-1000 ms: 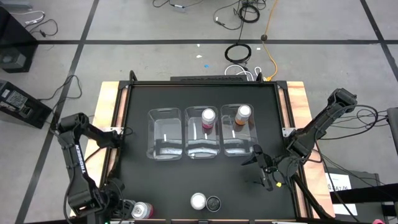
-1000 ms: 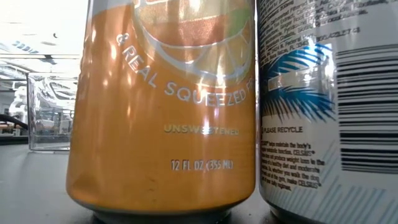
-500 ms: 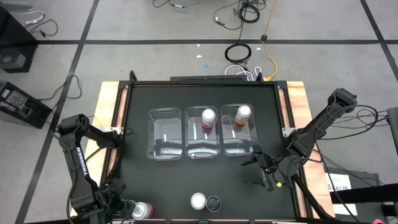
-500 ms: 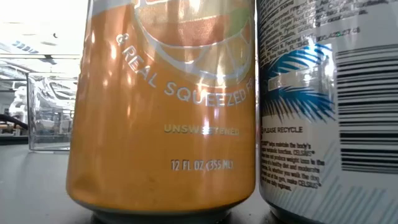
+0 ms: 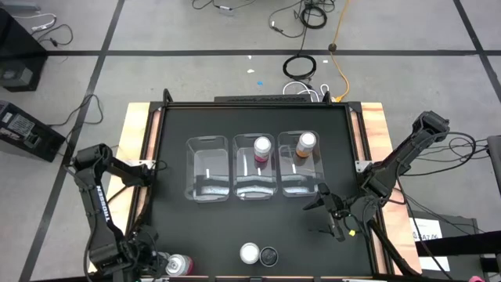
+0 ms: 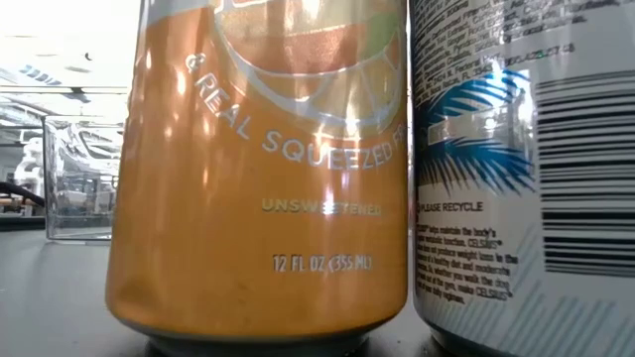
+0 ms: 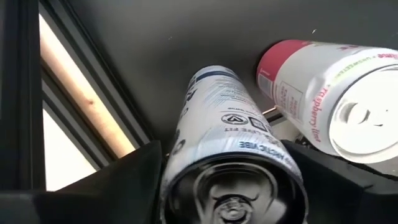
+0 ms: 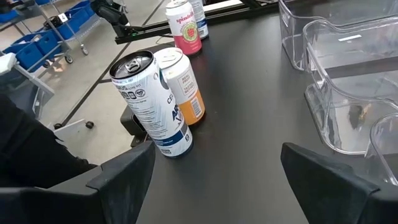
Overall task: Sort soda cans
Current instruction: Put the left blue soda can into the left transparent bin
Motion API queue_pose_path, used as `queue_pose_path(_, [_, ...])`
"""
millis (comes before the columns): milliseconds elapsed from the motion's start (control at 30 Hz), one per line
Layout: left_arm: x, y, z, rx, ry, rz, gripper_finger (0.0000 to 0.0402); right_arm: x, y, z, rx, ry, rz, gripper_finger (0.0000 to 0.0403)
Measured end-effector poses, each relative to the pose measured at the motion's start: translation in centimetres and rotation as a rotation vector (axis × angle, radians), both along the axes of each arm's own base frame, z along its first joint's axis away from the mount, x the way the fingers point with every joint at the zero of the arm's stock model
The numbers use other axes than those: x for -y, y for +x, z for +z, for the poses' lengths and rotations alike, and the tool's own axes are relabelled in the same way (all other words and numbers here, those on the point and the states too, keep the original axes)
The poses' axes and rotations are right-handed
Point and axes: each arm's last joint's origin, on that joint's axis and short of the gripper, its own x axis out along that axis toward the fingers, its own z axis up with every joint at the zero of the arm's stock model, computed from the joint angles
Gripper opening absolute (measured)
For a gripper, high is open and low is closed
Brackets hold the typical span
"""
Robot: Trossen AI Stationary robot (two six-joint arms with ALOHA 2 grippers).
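Observation:
At the table's near left corner my left gripper point(image 5: 155, 265) points down over an upright grey-white soda can with dark print point(image 7: 224, 124). One finger point(image 7: 134, 177) stands on each side of it. A pink-red can point(image 7: 323, 87) stands right beside it point(image 5: 179, 265). My right gripper point(image 5: 333, 217) hangs open and empty at the table's right point(image 8: 217, 180). An orange can point(image 5: 250, 252) and a white-and-blue can point(image 5: 268, 255) stand together at the near edge. A pink-red can point(image 5: 262, 149) stands in the middle bin. An orange can point(image 5: 306, 144) stands in the right bin. My left gripper comes from above, pointing down, with one finger on each side of the grey-white can's upper wall point(image 7: 186, 143), just below its rim. The can stands upright on the table. Whether the fingers touch the wall, I cannot tell.
Three clear plastic bins point(image 5: 207, 168) stand side by side at the table's middle; the left one holds no can. The table's raised left rail point(image 7: 81, 93) runs close beside my left gripper. Bare black tabletop point(image 5: 235, 227) lies between the bins and the near cans.

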Motion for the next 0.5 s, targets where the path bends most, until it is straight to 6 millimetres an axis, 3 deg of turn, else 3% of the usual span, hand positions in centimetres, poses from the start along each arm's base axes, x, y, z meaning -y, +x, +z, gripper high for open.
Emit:
queue_pose_path(200, [0.04,-0.09,0.00,-0.003,-0.001,-0.004,0.0280,0.00,0.00,0.00,0.000,0.000,0.000,0.0341])
queue_pose_path(500, [0.03,-0.10,0.00,-0.004,-0.001,-0.005,0.0285,0.00,0.00,-0.01,0.003,-0.013,0.006,0.0341])
